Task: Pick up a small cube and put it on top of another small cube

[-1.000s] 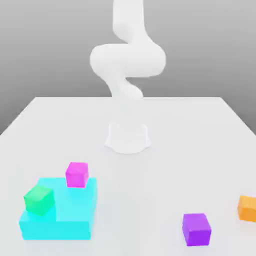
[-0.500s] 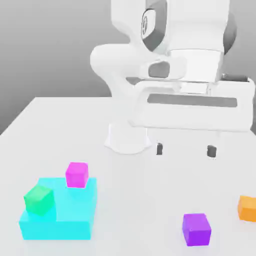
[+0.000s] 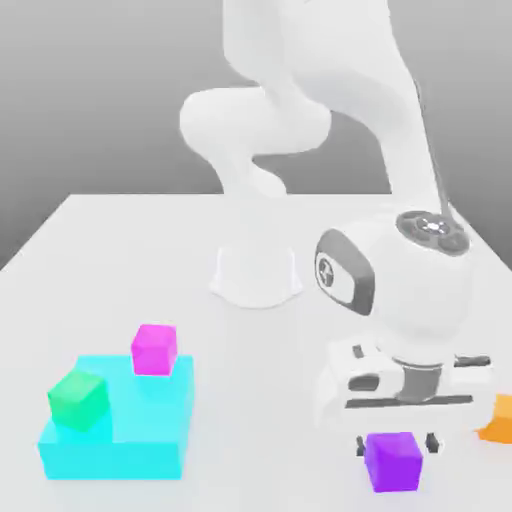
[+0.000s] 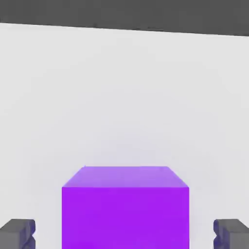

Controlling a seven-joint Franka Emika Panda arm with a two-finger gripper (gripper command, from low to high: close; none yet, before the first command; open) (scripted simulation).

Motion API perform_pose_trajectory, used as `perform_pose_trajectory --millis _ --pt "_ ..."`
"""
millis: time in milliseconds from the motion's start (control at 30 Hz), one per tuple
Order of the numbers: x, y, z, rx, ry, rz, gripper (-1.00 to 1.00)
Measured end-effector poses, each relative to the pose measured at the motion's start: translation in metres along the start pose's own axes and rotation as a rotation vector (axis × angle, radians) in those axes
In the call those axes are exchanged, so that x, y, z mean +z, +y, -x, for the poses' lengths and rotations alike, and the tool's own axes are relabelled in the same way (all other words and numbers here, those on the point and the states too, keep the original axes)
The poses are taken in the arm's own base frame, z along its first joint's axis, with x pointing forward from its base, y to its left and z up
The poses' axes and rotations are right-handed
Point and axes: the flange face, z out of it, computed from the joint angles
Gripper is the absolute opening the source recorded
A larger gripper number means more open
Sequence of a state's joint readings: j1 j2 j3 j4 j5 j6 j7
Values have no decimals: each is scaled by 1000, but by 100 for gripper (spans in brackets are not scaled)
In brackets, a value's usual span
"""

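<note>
Gripper point(image 3: 396, 441): just above purple cube point(image 3: 393, 461), fingers point(image 4: 17, 232) apart, one each side, not touching.
Cube: on desk point(image 3: 120, 260).

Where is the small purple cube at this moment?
In the exterior view, the small purple cube sits on the white table at the front right, directly beneath the gripper with a jaw on either side, left of the small orange cube.

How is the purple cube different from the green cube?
The purple cube lies directly on the white table; the green cube rests on the cyan block. The purple cube sits between the open gripper's fingers; the green cube stands far from it, on the exterior view's left. They look about equal in size.
</note>
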State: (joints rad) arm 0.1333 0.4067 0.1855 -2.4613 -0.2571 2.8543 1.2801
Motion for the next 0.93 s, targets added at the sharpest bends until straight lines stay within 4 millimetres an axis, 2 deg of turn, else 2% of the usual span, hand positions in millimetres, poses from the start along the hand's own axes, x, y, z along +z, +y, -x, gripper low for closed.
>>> perform_pose_trajectory --millis 100,133,167,333,367,500,567,667,733,800,833,867,933 --pt "0 0 0 0 1 -1 -100" --pt "5 0 0 -1 1 -1 -100" --pt "2 0 0 -1 0 -1 -100" --pt "-52 2 -3 10 2 2 -100" --pt "-62 14 -25 71 9 9 -100" --pt "-92 76 -103 330 27 29 -100" --pt "-107 120 -141 480 29 32 -100" --pt "-135 221 -201 783 21 26 -100" --pt "-152 296 -229 1005 8 10 -100" --pt "-137 350 -241 1143 2 2 -100" --pt "-124 344 -240 1135 2 1 -100" --pt "-115 317 -234 1075 2 1 100" --pt "-115 318 -234 1078 2 1 100"
